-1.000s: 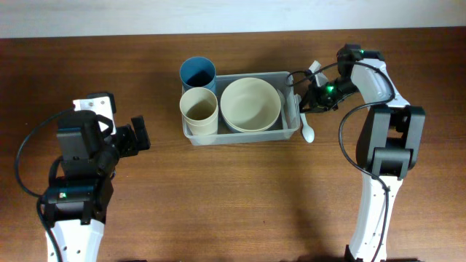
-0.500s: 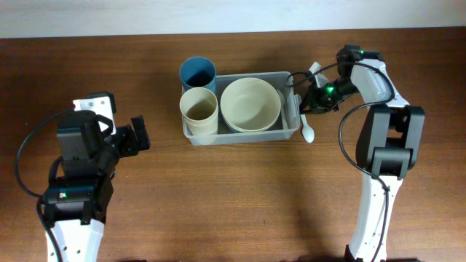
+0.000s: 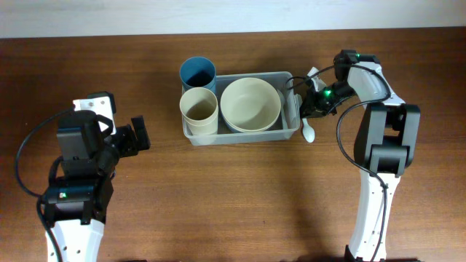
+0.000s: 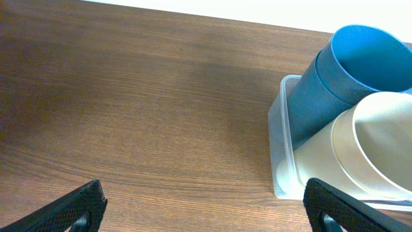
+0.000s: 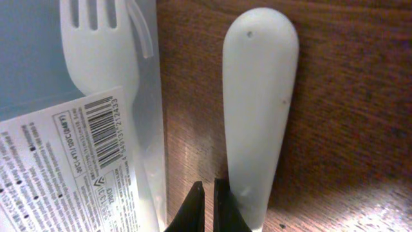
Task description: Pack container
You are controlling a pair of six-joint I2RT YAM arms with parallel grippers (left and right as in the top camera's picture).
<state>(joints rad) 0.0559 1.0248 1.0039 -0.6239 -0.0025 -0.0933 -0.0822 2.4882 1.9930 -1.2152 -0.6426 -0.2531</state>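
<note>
Your left gripper (image 3: pixel 138 135) hangs over the counter (image 3: pixel 218 196), well left of the container (image 3: pixel 240 136), with its jaws spread wide and nothing between them. The container sits mid-counter with a pale bowl (image 3: pixel 251 104) and a beige cup (image 3: pixel 199 108) inside, and a blue cup (image 3: pixel 197 73) at its far-left corner. Your right gripper (image 5: pixel 207 201) is low at the container's right end, jaws pressed together and empty, just beside the handle of a white spoon (image 5: pixel 257 96) that lies on the counter outside the wall; a white fork (image 5: pixel 103 38) shows through that wall.

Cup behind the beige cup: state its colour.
The cup is blue; the left wrist view shows it best.
</note>
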